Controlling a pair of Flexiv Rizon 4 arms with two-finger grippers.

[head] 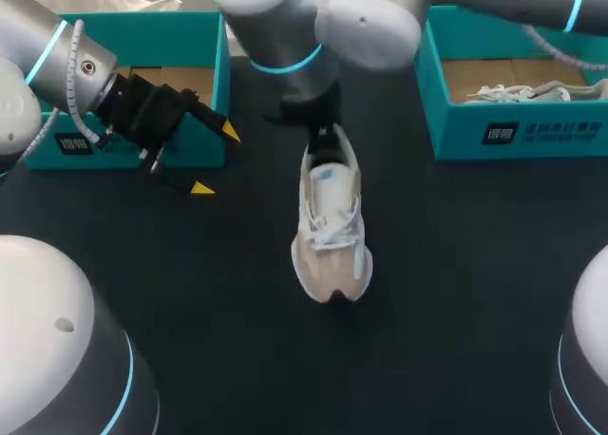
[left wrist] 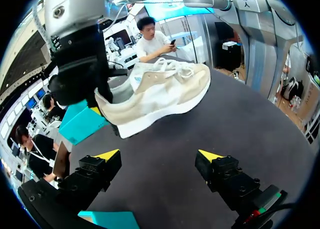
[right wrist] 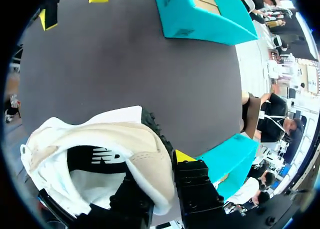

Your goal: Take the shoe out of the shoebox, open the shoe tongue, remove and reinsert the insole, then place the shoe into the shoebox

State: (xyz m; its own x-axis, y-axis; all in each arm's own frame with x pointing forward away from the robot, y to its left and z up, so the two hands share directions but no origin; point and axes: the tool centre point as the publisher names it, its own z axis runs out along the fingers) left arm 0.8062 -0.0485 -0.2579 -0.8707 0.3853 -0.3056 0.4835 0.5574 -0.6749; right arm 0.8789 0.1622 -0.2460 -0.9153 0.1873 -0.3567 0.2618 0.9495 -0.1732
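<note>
head view: left shoebox, shoe, right shoebox

The shoe hangs above mid-table, toe near and heel far, with the right gripper clamped on the heel wall, one finger inside. Left of it hangs the left gripper, fingers spread, before the far-left shoebox. A second shoebox, far right, holds another shoe.

A robotics lab workcell: a dark matte bench with a grey, cyan-ringed left arm and right arm above it, and a teal left shoebox and right shoebox at the bench's far corners.
</note>
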